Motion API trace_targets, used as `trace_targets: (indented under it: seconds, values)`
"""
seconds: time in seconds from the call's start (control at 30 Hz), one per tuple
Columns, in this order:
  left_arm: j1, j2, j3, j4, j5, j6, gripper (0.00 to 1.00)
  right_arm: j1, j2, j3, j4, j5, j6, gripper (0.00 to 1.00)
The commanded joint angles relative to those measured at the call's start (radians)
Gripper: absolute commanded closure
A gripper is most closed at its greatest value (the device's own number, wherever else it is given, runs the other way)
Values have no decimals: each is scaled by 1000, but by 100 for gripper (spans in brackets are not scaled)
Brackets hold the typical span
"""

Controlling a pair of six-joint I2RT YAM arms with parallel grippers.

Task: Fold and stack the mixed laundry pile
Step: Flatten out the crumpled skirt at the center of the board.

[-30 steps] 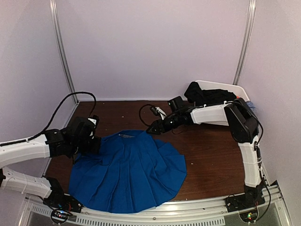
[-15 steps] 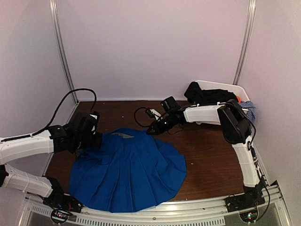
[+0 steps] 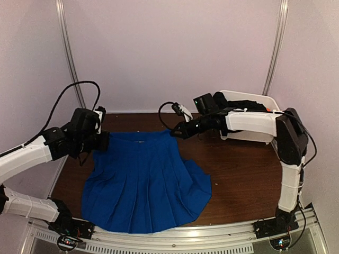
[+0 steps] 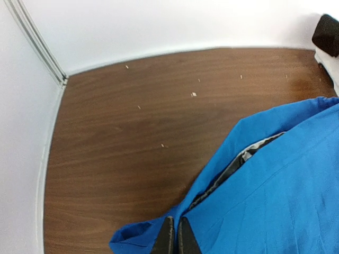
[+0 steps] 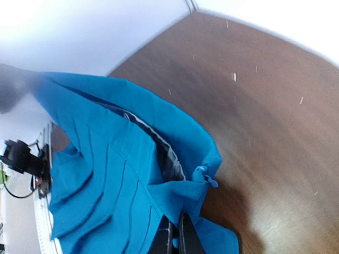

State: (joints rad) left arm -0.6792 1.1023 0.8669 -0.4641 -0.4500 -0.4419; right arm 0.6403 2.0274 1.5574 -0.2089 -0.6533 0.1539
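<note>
Blue is the colour closest to us: a bright blue pleated cloth skirt (image 3: 143, 185) hangs from the two grippers, with only its lower part lying on the dark brown wooden table (image 3: 238, 169). Its wide, wavy bottom edge sits near the front edge of the table, close to the arm bases. Long folds run up the skirt from that edge, and it gets narrower toward the back. A flap of cloth bulges out on its right side.

At the top of the skirt, the left gripper (image 3: 101, 142) is pinched tight on the left corner. In the left wrist view its two dark fingers (image 4: 165, 239) press together with blue cloth squeezed between them. A grey lining shows inside the top band there.

The right gripper (image 3: 175, 132) is pinched tight on the right corner of the same top band. In the right wrist view its fingers (image 5: 184, 235) are closed on the blue cloth, just beside a little blue knot. The top band looks pulled straight between the two grippers.

Farther back on the right stands a white plastic tub (image 3: 249, 136), apart from the skirt. A black cloth garment (image 3: 249, 104) lies piled in it. Pale walls stand behind the table.
</note>
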Motion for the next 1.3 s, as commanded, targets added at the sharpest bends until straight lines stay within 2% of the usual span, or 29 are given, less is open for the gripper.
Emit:
trace_targets:
  seconds: [0.0,0.07,0.23,0.43,0.6,0.73,0.87,0.93,1.07,1.1,1.13,1.2,1.23,1.27]
  values:
    - [37,-89,193,-45,-113,90,100,-54,-293,-43,201,58,3,100]
    - [38,-105,256,-45,-86,133,100,-61,-375,-65,234,79,-9,100]
    - [38,-115,379,-51,194,255,100,-47,-530,-125,306,66,-25,100]
    - [32,-246,369,-38,412,249,100,51,-707,-170,264,103,-73,100]
    - [17,-325,381,-38,554,222,100,167,-783,-152,172,190,-82,100]
    - [17,-291,431,-53,479,197,100,188,-766,-100,133,249,-45,100]
    - [20,-177,482,-105,172,168,100,156,-671,-29,65,418,-39,100]
    - [61,-95,503,-123,86,161,100,84,-600,-16,54,421,12,100]
    - [235,69,447,-21,208,124,100,-75,-434,-66,130,291,140,100]
    - [268,116,418,17,235,127,96,-92,-385,-69,139,271,149,100]
    - [296,170,405,45,256,126,86,-106,-323,-54,125,262,148,97]
    - [356,297,406,76,280,115,60,-131,-193,19,39,267,136,66]
    - [386,353,421,71,299,93,53,-139,-140,50,0,294,126,53]
    - [403,396,438,66,287,79,49,-143,-96,71,-29,340,117,45]
